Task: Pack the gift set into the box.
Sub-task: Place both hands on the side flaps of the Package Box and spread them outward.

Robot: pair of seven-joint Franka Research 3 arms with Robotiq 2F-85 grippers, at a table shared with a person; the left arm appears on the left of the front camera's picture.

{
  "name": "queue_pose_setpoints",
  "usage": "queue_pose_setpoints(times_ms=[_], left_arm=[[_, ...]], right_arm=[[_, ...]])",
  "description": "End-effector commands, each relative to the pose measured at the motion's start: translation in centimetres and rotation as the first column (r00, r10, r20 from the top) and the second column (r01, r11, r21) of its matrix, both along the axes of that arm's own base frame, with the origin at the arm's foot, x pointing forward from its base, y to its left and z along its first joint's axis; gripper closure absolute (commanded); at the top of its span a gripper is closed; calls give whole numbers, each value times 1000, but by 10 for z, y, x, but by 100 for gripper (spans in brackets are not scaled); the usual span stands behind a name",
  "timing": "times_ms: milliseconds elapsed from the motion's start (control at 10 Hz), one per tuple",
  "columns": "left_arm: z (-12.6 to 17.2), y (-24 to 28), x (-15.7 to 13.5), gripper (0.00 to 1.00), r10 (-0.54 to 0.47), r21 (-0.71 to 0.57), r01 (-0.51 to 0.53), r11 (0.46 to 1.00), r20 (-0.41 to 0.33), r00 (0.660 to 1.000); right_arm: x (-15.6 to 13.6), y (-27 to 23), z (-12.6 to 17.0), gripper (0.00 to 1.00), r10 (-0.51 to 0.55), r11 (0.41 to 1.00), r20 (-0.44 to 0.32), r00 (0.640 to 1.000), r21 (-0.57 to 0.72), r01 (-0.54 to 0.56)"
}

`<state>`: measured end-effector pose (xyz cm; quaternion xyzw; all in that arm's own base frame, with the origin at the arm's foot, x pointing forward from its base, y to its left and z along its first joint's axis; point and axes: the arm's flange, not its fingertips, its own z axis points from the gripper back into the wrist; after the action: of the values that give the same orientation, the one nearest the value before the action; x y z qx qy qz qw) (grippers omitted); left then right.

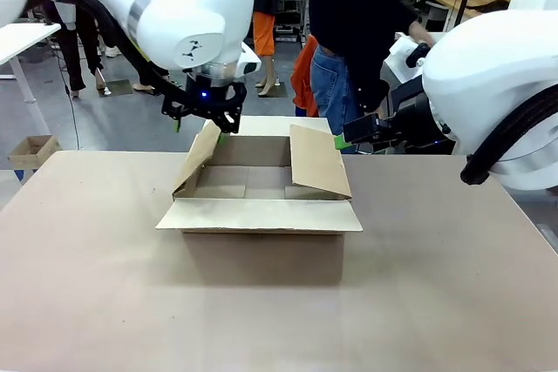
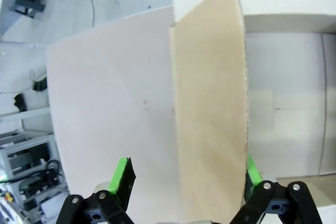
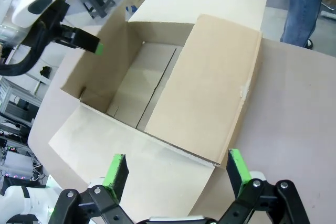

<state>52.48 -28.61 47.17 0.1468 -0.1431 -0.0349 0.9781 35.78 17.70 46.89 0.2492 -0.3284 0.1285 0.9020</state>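
Box point(image 1: 261, 213) open, bare floor; left tool point(image 2: 187, 170) spread astride flap point(image 2: 210, 103); right tool point(image 3: 176, 162) spread.

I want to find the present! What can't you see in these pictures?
- Front view: the right arm covers part of the white thing the person holds; I cannot tell what it is.
- Front view: the box's leaning flaps hide part of its floor.
- Left wrist view: the flap between the left hand's fingers hides part of the box's inside.
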Motion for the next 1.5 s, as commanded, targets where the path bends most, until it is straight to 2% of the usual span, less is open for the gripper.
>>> queue_pose_setpoints(times_ms=[0,300,600,800,1000,1100,1200,1400], left_arm=[[-2,35,-8,0,61,8,-62,998,40,997],[6,88,-13,0,127,-101,-122,987,48,991],[-14,133,-13,0,144,-242,-138,960,6,990],[-29,166,-14,0,99,-377,-98,921,-17,995],[-44,212,-23,0,76,-551,-89,830,-47,996],[-57,232,-27,0,-13,-684,-72,726,-119,993],[-41,188,-8,0,133,-452,-123,883,-10,991],[-41,188,-8,0,133,-452,-123,883,-10,991]], right_arm=[[-4,0,6,0,-20,1000,-14,1000,1,20],[-4,0,6,0,-20,1000,-14,1000,1,20],[-4,0,6,0,-20,1000,-14,1000,1,20],[-4,0,6,0,-20,1000,-14,1000,1,20],[-4,0,6,0,-20,1000,-14,1000,1,20],[-4,0,6,0,-20,1000,-14,1000,1,20],[-4,0,6,0,-20,1000,-14,1000,1,20],[-4,0,6,0,-20,1000,-14,1000,1,20]])
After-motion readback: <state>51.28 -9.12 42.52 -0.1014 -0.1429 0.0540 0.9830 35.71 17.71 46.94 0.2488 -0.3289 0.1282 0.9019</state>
